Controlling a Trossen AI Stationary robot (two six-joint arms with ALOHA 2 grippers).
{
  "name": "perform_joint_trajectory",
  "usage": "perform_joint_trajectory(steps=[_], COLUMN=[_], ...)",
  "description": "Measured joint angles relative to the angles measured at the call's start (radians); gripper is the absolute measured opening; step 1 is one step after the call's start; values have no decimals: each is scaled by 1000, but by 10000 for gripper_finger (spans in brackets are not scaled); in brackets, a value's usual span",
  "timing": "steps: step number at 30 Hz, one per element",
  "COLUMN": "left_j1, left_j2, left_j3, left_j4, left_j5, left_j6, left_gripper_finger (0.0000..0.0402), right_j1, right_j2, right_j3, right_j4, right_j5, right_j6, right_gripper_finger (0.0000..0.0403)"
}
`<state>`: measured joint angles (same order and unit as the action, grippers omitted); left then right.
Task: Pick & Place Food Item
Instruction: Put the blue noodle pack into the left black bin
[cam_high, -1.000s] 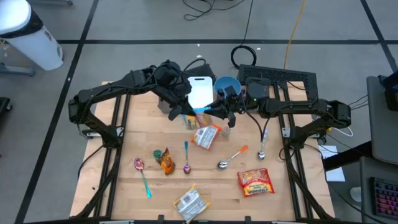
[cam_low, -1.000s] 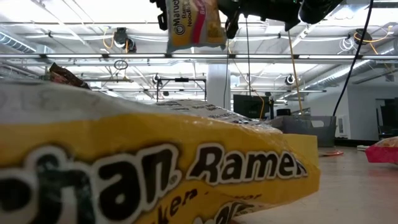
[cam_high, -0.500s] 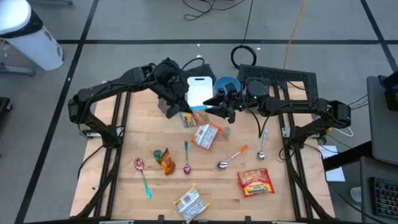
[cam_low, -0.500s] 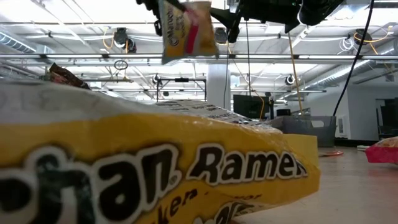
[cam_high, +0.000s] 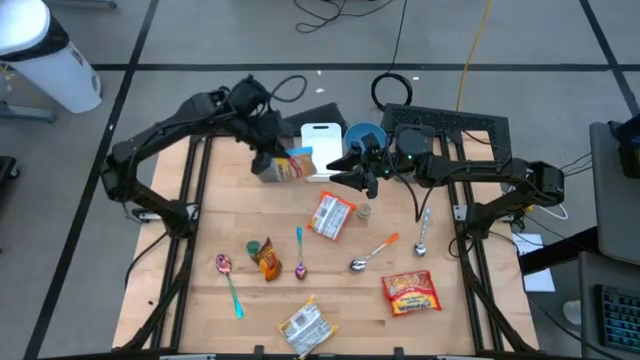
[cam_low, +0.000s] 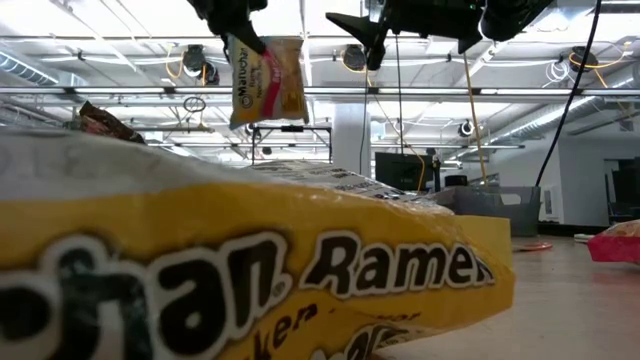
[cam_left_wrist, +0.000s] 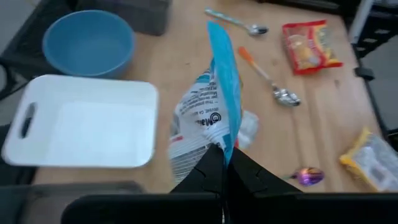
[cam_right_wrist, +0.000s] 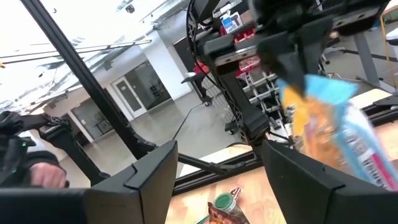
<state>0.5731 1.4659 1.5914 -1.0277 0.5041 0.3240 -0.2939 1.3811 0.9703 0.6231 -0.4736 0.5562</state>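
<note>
Tabletop (cam_high: 230, 215): white tray (cam_high: 321, 140)

A blue-edged, white and orange noodle packet (cam_left_wrist: 214, 118) is showing beside a white plastic tray (cam_left_wrist: 84, 121) and a blue bowl (cam_left_wrist: 88, 42).

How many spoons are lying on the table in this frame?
4. A pink-bowled one near the left edge, a blue-handled one mid-table, an orange-handled one right of it, and a silver one by the right rail. None seems hidden.
</note>
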Motion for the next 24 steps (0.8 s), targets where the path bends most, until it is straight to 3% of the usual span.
perform_joint_trajectory(steps=[10, 18, 24], left_j1=[202, 383, 459], left_j2=[-6, -1, 48], left_j3=[0, 0, 0], left_j4=[-52, -52, -52], left_j5=[6, 116, 153], left_j6=[155, 229, 271], left_gripper_finger=[1, 1, 1], right_j1=[0, -1, -9], right_j2=[0, 0, 0], right_j3=[-1, 0, 0], right_j4=[-37, -80, -83], right_j5=[1, 60, 62], right_j6=[1, -17, -22], right_gripper_finger=[226, 226, 222])
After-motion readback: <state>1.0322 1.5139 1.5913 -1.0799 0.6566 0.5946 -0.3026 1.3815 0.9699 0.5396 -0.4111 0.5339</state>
